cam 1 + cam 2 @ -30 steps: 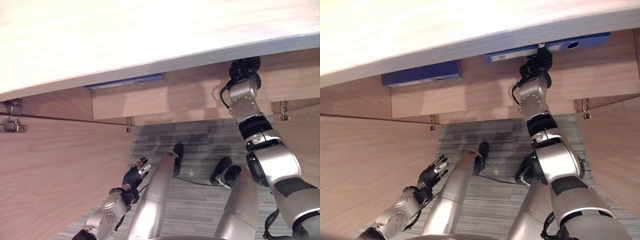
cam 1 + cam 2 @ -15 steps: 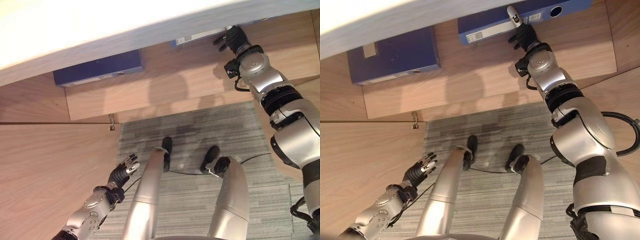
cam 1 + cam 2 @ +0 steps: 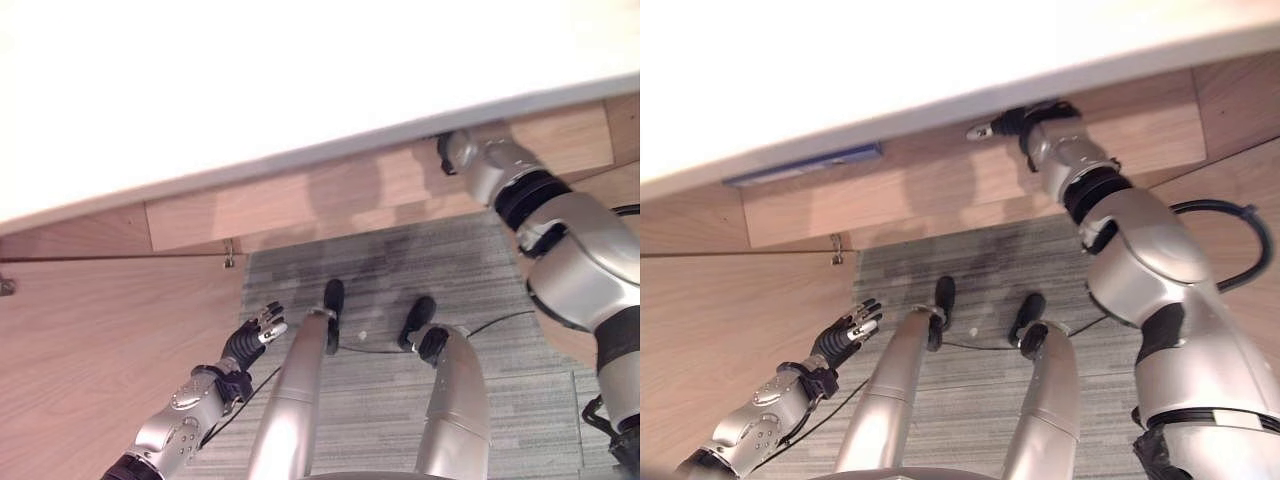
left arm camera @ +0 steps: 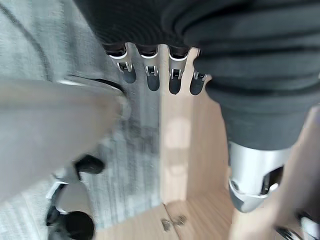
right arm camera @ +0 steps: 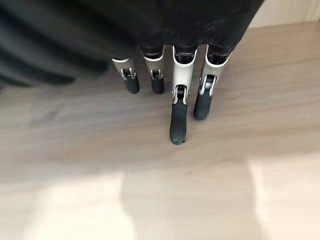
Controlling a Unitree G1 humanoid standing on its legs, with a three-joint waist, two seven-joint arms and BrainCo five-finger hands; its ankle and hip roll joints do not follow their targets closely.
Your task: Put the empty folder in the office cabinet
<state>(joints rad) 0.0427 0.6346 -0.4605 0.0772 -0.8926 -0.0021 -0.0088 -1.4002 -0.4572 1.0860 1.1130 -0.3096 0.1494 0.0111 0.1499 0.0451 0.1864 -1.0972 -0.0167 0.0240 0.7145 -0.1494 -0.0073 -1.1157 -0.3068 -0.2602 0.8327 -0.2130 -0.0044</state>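
Under the pale cabinet top [image 3: 940, 60], upper centre, I see my right hand [image 3: 1012, 124], fingers [image 5: 178, 117] extended, empty. Upper left: the dark blue flat folder [image 3: 805, 165] on the wooden shelf [image 3: 940, 185]. Lower left, my left hand [image 3: 845, 335] hangs with fingers spread.

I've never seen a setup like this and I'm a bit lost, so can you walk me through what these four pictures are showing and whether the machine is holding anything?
This is a two-legged humanoid robot looking down at itself. The two wide pictures come from a pair of cameras in its head, set side by side, so they show one scene. The pale band across the top is the cabinet top; under it is a wooden shelf with a blue folder just showing at its edge, and grey carpet below.

The left hand hangs low by the open cabinet door, fingers relaxed, holding nothing. The right hand reaches up onto the shelf.

The two close pictures come from cameras on the wrists. In the right wrist view the fingers are fairly straight over bare wood, with nothing in them.
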